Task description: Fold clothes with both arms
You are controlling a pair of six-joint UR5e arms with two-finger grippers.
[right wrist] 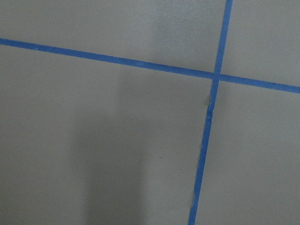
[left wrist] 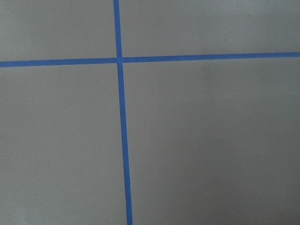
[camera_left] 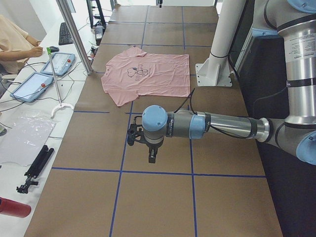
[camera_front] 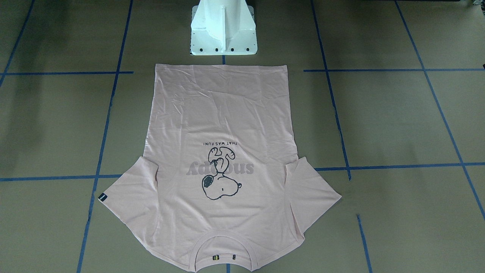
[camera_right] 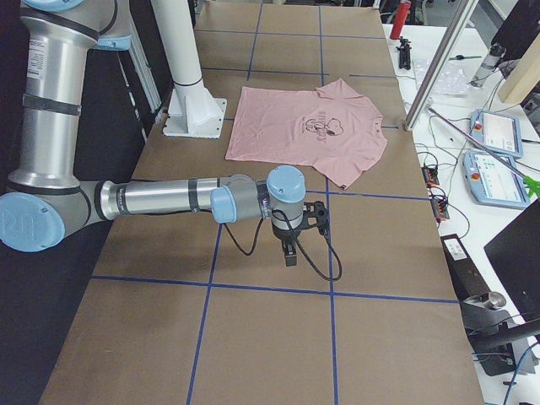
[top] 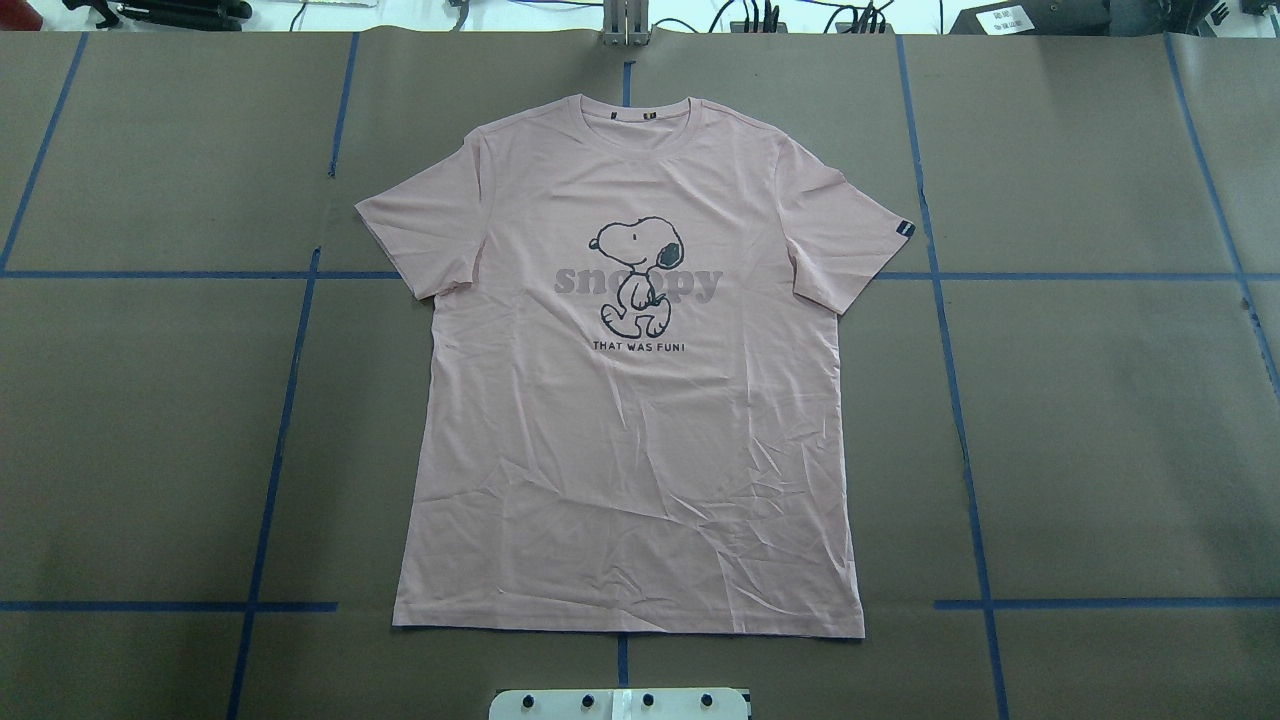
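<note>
Black left gripper, lower centre of the left side view, pointed down over bare table. Cannot tell whether jaws spread or pressed together: seen from the side only, and small. No cloth at it. Likewise right gripper, centre of the right side view: over bare table, no cloth at it, jaw state not readable. Both wrist views filled with brown table and blue tape; no fingers, no fabric. Left arm and right arm reaching level from the frame edges, each well apart from the shirt.

Shirt at centre of the overhead view, flat, print side up. Collar toward the top of frame, hem toward the bottom, near the white pedestal. Sleeves spread to upper left and upper right.

Stage, as judged: not begun. No fold made and no edge lifted. Left to do: bring both grippers to the shirt, then every fold.

Appearance: pale pink thin knit, lightly creased across the lower half in the overhead view. Black-outlined dog over grey lettering, with a short dark line of text beneath. Small dark tag on the sleeve at frame right. Probably limp, so apt to sag and wrinkle if raised by one edge alone.
</note>
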